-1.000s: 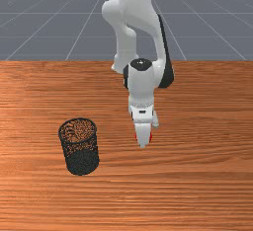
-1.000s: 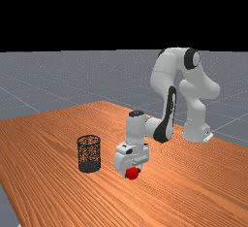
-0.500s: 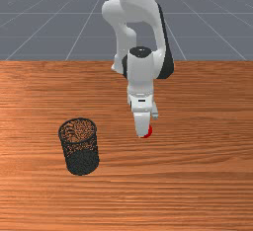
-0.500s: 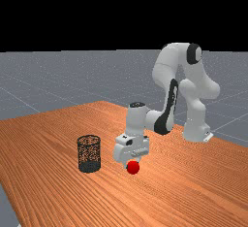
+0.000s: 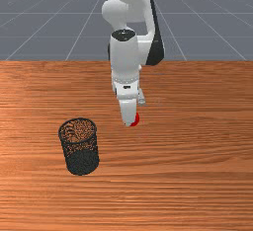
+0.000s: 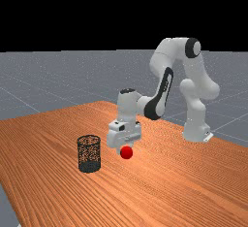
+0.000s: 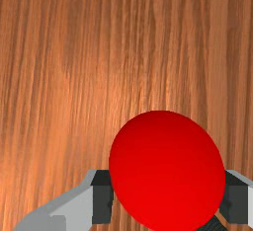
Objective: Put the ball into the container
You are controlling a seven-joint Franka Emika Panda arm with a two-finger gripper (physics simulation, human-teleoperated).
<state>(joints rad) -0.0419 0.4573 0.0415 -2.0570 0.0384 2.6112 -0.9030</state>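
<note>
Table (image 5: 197,190), front view: orange-brown wood; grey gridded floor (image 5: 217,37) beyond, 12 o'clock.
Ball (image 5: 136,119), front view: red, partly hidden by gripper (image 5: 132,120).
Container (image 5: 82,162), front view: black mesh, upright, at ball's 8 o'clock.
Ball, far view: off the table; container at its 9 o'clock.
Carry, far view: ball looks too low for the rim (image 6: 89,137); raise well clear, centre above it, then release.
Markings, far view: small marks on arm link (image 6: 166,82), illegible.
Grip, wrist view: ball pinched between both pads (image 7: 103,200); hold pressure level during travel.
</note>
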